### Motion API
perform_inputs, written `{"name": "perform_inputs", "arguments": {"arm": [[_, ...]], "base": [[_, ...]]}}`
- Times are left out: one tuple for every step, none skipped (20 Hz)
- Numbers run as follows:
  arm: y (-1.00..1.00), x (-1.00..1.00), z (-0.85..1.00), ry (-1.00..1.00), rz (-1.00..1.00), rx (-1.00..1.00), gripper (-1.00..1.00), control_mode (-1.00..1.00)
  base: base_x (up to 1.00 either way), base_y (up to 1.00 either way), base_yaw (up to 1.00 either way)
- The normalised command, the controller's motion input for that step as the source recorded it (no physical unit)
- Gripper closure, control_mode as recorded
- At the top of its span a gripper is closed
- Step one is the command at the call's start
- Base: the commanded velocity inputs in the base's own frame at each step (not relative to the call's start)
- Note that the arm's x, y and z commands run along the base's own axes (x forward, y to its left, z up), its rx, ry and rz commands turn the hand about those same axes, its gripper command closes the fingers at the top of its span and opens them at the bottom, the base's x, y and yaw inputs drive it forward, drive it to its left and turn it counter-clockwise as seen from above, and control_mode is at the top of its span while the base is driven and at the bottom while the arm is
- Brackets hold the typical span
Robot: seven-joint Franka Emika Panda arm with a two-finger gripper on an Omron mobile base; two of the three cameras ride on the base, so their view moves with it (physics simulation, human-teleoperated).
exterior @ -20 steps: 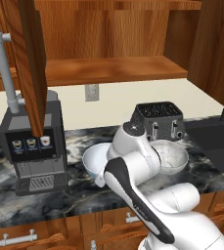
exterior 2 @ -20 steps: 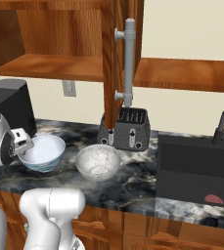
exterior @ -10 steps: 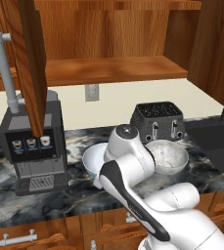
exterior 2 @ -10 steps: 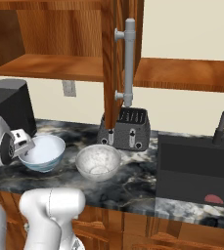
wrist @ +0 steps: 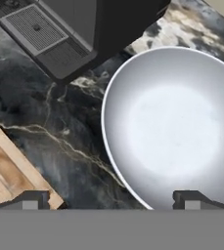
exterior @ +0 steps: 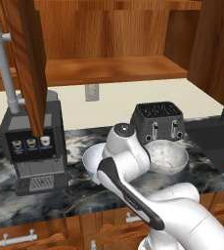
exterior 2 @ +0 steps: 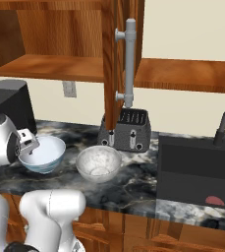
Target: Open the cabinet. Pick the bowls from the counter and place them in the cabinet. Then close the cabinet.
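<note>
Hovering with jaws spread wide, gripper [exterior 2: 29, 145] straddling white bowl [exterior 2: 41, 153] rim at 9 o'clock of stone bowl [exterior 2: 98, 164]. Cabinet [exterior 2: 115, 64] doors open; both bowls sitting on counter [exterior 2: 148, 184], shelving and closing remaining.

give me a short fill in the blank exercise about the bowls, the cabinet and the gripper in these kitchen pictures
1. The cabinet doors above the counter are ____.
2. The gripper hovers at the rim of the white bowl with its jaws ____.
3. The speckled bowl sits in front of the black ____.
4. Both bowls rest on the ____.

Missing words: open; open; toaster; counter
</note>
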Motion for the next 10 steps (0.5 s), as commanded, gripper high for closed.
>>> {"name": "perform_inputs", "arguments": {"arm": [[0.01, 0.29, -0.22, 0.00, 0.00, 0.00, -1.00, -1.00], [0.01, 0.26, -0.24, 0.00, 0.00, 0.00, -1.00, -1.00], [0.02, 0.26, -0.25, 0.00, 0.00, 0.00, -1.00, -1.00], [0.03, 0.23, -0.27, 0.00, 0.00, 0.00, -1.00, -1.00], [0.04, 0.21, -0.31, 0.00, 0.00, 0.00, -1.00, -1.00], [0.07, 0.20, -0.31, 0.00, 0.00, 0.00, -1.00, -1.00], [0.08, 0.20, -0.34, 0.00, 0.00, -0.01, -1.00, -1.00], [0.09, 0.20, -0.35, 0.00, 0.00, -0.01, -1.00, -1.00], [0.09, 0.19, -0.34, 0.00, 0.00, -0.01, -1.00, -1.00], [0.09, 0.19, -0.34, 0.00, 0.00, -0.01, -1.00, -1.00]], "base": [[0.00, 0.00, 0.00], [0.00, 0.00, 0.00], [0.00, 0.00, 0.00], [0.00, 0.00, 0.00], [0.00, 0.00, 0.00], [0.00, 0.00, 0.00], [0.00, 0.00, 0.00], [0.00, 0.00, 0.00], [0.00, 0.00, 0.00], [0.00, 0.00, 0.00]]}}
